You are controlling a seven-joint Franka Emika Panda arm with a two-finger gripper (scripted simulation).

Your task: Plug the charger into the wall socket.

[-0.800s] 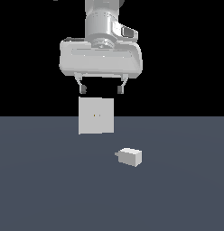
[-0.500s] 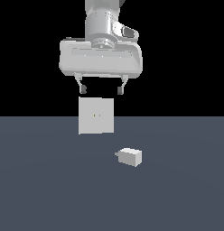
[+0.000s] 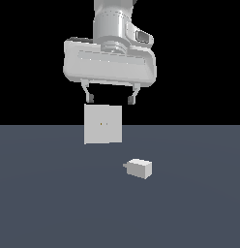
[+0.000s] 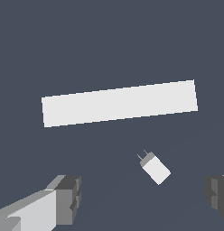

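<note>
The charger (image 3: 138, 168) is a small white block lying on the dark floor, its short prong stub pointing toward the exterior view's left. The wrist view shows the charger (image 4: 154, 168) from above, between the two fingers. The wall socket (image 3: 103, 124) is a flat white square plate standing upright behind it, with two tiny yellowish holes at its centre; seen from above, the wall socket (image 4: 119, 103) is a long white bar. My gripper (image 3: 110, 98) hangs open high above the floor, its dark fingertips (image 3: 89, 97) just over the plate's top edge, holding nothing.
The dark grey floor (image 3: 54, 203) stretches all around the plate and the block. Above the horizon the background is black. No other object shows.
The gripper has shifted slightly, with the wrist turned a little. The charger and the socket plate have not moved.
</note>
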